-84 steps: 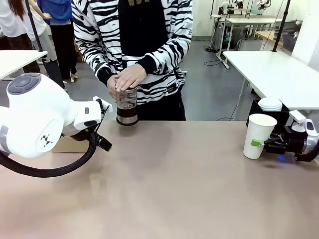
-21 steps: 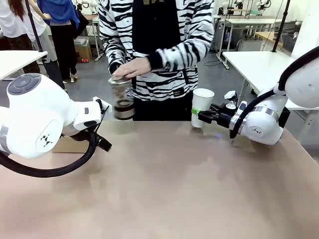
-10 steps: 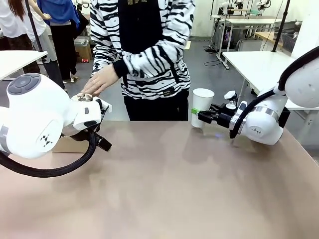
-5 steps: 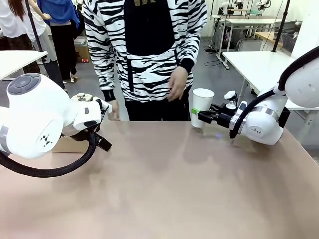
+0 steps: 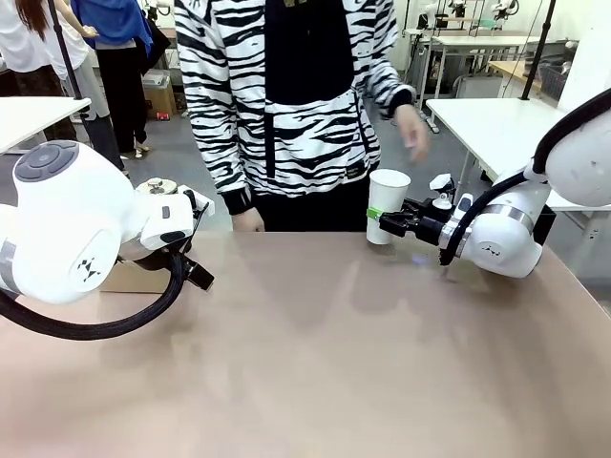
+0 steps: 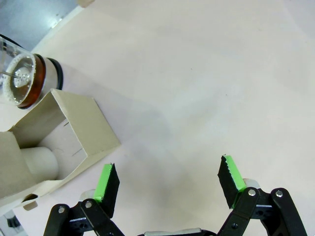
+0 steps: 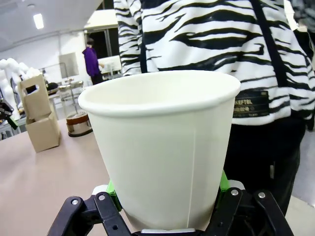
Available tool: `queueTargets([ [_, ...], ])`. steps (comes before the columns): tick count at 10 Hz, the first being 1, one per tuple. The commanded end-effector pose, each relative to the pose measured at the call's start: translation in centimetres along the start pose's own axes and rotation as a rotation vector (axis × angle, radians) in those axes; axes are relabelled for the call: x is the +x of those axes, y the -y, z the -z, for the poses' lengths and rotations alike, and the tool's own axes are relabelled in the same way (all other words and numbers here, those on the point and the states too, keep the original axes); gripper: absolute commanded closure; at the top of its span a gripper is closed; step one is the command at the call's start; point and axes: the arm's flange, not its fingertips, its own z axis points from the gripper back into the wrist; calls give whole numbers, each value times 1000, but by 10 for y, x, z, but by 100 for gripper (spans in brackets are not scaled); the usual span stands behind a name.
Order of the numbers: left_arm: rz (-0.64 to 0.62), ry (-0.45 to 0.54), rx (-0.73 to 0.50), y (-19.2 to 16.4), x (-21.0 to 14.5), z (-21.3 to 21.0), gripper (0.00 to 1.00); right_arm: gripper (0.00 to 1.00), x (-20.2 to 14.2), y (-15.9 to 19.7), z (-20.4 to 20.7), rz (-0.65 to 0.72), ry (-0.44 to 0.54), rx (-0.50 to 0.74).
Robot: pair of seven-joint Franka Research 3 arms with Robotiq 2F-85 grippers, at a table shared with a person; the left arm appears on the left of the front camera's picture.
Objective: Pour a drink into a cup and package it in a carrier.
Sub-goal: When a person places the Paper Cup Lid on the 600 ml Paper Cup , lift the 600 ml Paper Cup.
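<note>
White paper cup (image 5: 388, 203), likely light and easily crushed, is held upright by the right claw (image 5: 380, 219), gripped low on its wall, while the left claw (image 6: 167, 167) gapes empty beside the cardboard carrier (image 6: 83, 128).

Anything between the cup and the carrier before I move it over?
Nothing lies on the table between them. But the left gripper hangs open right beside the carrier, on the side toward the cup, and the pitcher stands next to the carrier.
</note>
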Motion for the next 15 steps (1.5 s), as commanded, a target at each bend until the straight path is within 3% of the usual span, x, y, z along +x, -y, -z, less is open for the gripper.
queueTargets([
  [1,0,1,-2,0,0,-1,0,20,3,0,1,0,7,-5],
  [15,0,1,-2,0,0,-1,0,20,3,0,1,0,7,-5],
])
